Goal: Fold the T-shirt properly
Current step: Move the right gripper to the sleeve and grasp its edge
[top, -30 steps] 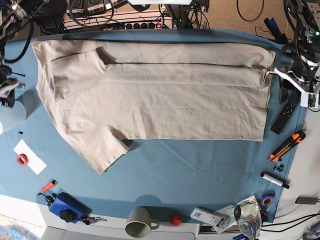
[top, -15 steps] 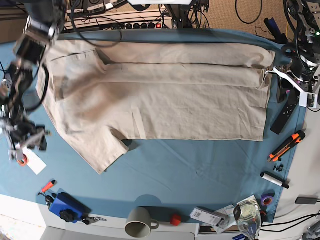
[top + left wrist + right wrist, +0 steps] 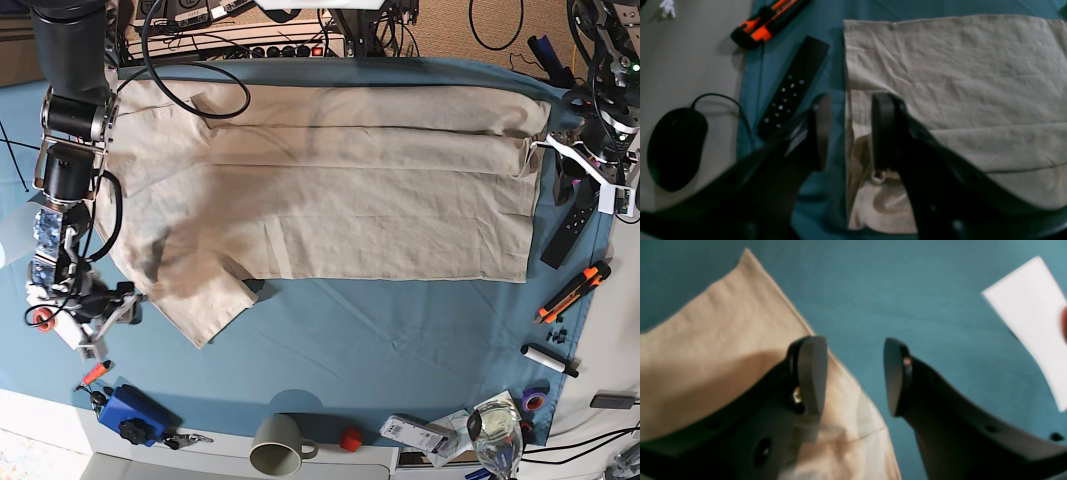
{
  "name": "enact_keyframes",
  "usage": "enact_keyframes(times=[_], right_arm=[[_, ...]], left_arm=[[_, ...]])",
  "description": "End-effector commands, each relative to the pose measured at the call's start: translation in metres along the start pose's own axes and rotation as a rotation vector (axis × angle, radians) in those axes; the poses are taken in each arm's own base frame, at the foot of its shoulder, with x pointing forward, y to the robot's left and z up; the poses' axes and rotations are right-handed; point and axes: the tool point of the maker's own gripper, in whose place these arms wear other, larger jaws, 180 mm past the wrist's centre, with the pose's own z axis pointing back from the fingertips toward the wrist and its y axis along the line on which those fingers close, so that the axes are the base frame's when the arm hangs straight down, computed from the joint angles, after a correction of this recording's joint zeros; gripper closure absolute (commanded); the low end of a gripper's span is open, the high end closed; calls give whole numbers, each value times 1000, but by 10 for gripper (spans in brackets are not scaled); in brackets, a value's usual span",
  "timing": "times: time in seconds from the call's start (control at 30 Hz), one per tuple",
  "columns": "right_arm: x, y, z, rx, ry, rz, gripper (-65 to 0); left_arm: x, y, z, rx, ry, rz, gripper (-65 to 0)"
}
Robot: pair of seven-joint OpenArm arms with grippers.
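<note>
The right gripper (image 3: pixel 853 376) has its jaws apart over the sleeve edge of the T-shirt (image 3: pixel 330 190) at 8 o'clock. The left gripper (image 3: pixel 848 131) is apart too, holding nothing, over the hem at 3 o'clock on the blue cloth (image 3: pixel 400 340).

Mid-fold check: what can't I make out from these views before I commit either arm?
- Right wrist view: blurred; the right gripper fingers straddle the T-shirt sleeve edge, contact with it unclear.
- Left wrist view: the left gripper fingers cover part of the hem; height above it unclear.
- Base view: the right arm hides the collar, so the neck print is unseen.
</note>
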Motion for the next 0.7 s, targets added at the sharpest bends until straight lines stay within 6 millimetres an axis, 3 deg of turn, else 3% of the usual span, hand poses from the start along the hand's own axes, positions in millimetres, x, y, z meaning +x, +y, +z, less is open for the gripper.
enact_keyframes(times=[0.0,0.47,0.67], right_arm=[[30,-9,8,-20,-79,16,-277],[15,41,-35,24,-50,78,-276],[14,25,-33,-47,-44,84,-276]], left_arm=[[11,0,3,-2,-36,-18,-216],[8,0,3,-2,-23,-17,-216],[6,0,4,-2,-16,-17,-216]])
